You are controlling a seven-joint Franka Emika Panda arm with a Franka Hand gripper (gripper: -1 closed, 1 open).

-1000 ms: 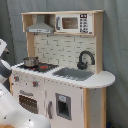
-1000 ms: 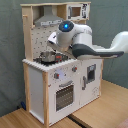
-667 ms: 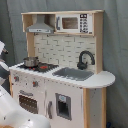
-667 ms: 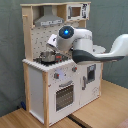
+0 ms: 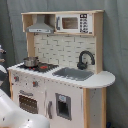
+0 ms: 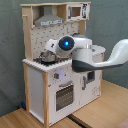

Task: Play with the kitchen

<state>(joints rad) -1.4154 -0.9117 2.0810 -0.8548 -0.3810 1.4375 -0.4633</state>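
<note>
The kitchen (image 5: 60, 95) is a white and light-wood toy unit with a grey hood (image 5: 41, 27), a microwave (image 5: 73, 23), a black faucet (image 5: 86, 59), a sink (image 5: 75, 73) and an oven door (image 5: 29, 102). A metal pot (image 5: 31, 62) stands on the stove beside something red (image 5: 44, 66). In the second exterior view my white arm (image 6: 85, 54) reaches in from the second exterior view's right, its blue-lit joint (image 6: 65, 45) over the stove. My gripper (image 6: 46, 54) is in the air in front of the kitchen, mostly hidden by the arm.
The kitchen stands on a wooden table top (image 6: 107, 107), with a grey curtain (image 5: 117, 45) behind it. Part of my arm (image 5: 12, 112) fills the first exterior view's lower left corner. Knobs (image 6: 57, 76) sit above the oven door (image 6: 65, 95).
In the second exterior view my arm has come down: the blue-lit joint dropped from hood height to just above the stove. The pot and the kitchen have not moved.
</note>
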